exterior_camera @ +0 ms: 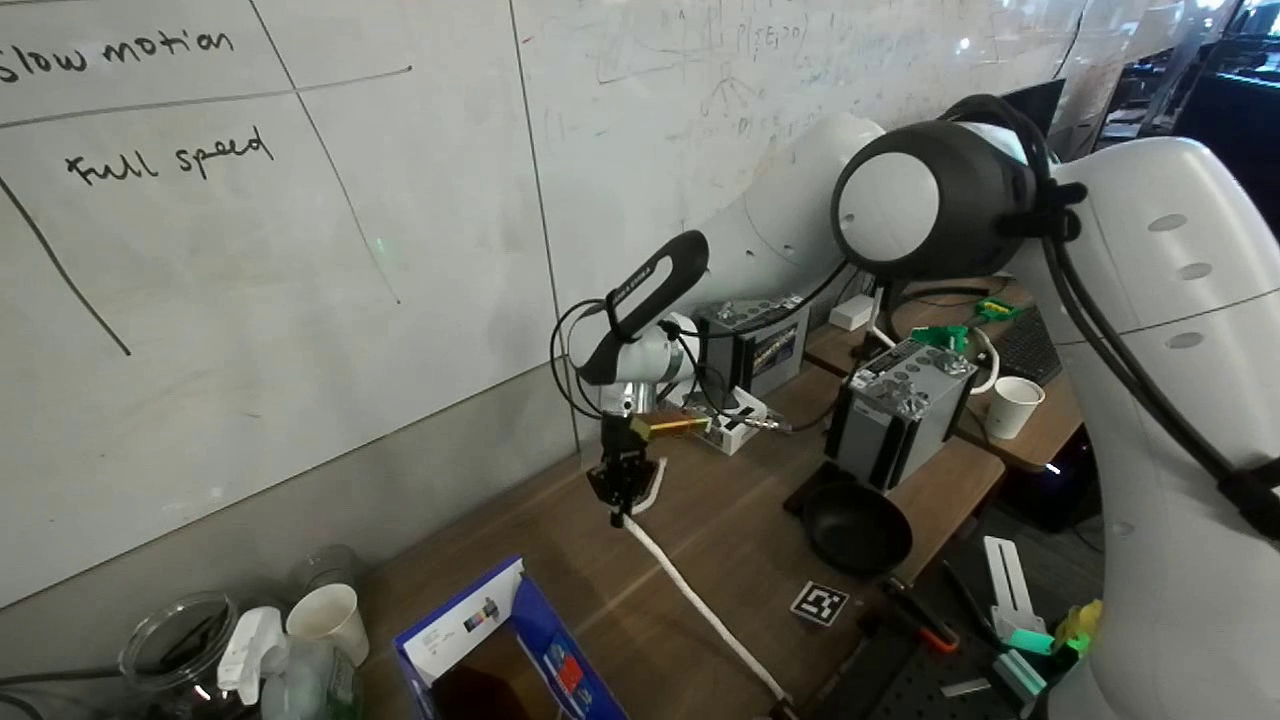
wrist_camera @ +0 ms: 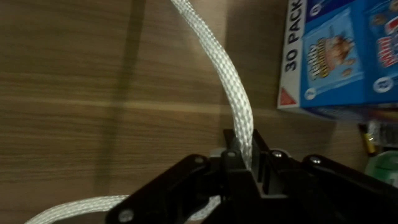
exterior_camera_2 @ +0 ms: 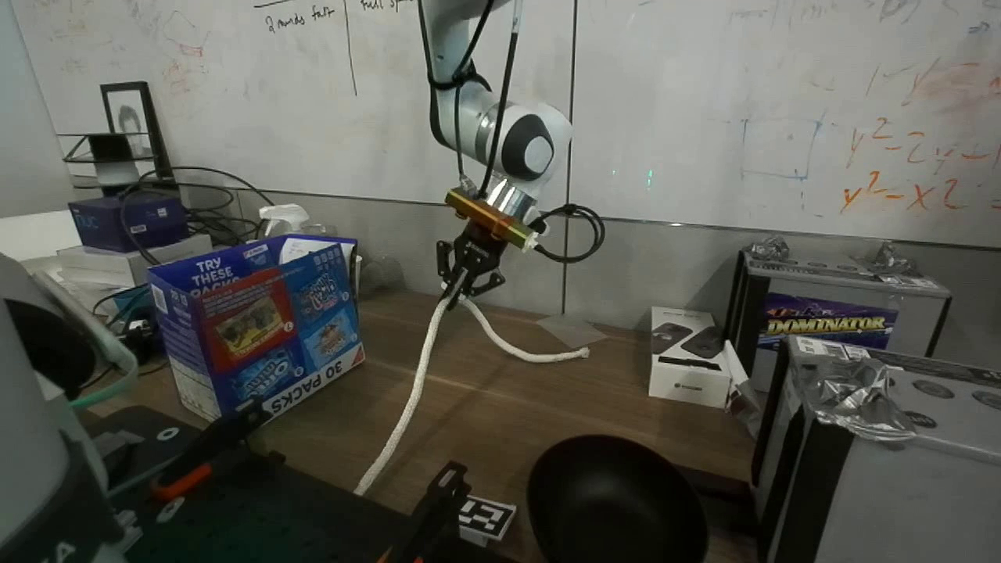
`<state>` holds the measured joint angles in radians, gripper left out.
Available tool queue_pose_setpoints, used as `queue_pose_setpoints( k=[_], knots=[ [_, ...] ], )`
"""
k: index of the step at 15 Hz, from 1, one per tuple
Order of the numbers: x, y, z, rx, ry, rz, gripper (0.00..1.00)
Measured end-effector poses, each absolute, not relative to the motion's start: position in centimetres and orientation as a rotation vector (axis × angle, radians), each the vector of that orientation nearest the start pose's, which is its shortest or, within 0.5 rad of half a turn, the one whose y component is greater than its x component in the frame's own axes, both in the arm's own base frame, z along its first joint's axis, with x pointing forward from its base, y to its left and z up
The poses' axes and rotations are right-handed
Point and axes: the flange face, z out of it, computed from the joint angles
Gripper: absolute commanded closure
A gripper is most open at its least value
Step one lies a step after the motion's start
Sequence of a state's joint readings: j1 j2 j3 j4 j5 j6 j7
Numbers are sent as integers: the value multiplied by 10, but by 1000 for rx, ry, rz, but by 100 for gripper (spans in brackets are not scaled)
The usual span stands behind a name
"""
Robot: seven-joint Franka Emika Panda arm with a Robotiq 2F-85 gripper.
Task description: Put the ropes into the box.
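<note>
A white rope (exterior_camera: 690, 595) hangs from my gripper (exterior_camera: 620, 515). In an exterior view one part of the rope (exterior_camera_2: 418, 391) runs down to the table's front edge, and a shorter free end bends off to the right. The gripper (exterior_camera_2: 452, 295) is shut on the rope above the table. In the wrist view the rope (wrist_camera: 228, 70) passes between the fingertips (wrist_camera: 244, 140). The open-topped blue box (exterior_camera_2: 258, 328) stands upright on the table, apart from the gripper and to its left there. It also shows in an exterior view (exterior_camera: 575, 660) and the wrist view (wrist_camera: 339, 56).
A black bowl (exterior_camera_2: 614, 500) and a printed marker (exterior_camera: 820, 604) are near the table's front edge. Grey-white devices (exterior_camera: 900, 410) and a white carton (exterior_camera_2: 688, 360) stand on the other side. A paper cup (exterior_camera: 330, 620) and spray bottle (exterior_camera: 310, 680) are beside the box. A whiteboard (exterior_camera: 400, 200) is behind.
</note>
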<state>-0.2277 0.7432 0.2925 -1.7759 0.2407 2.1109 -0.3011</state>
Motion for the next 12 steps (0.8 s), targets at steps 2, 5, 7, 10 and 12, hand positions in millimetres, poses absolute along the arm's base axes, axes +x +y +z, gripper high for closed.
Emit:
queue_pose_setpoints(
  k=[2,5,7,10,12],
  knots=[
    [615,54,164,-2579,-288,516,86],
    [624,71,222,-2501,-359,538,87],
    [627,86,261,-2479,-402,525,87],
    [625,113,319,-2471,-468,468,86],
    [619,132,355,-2483,-514,413,86]
  ],
)
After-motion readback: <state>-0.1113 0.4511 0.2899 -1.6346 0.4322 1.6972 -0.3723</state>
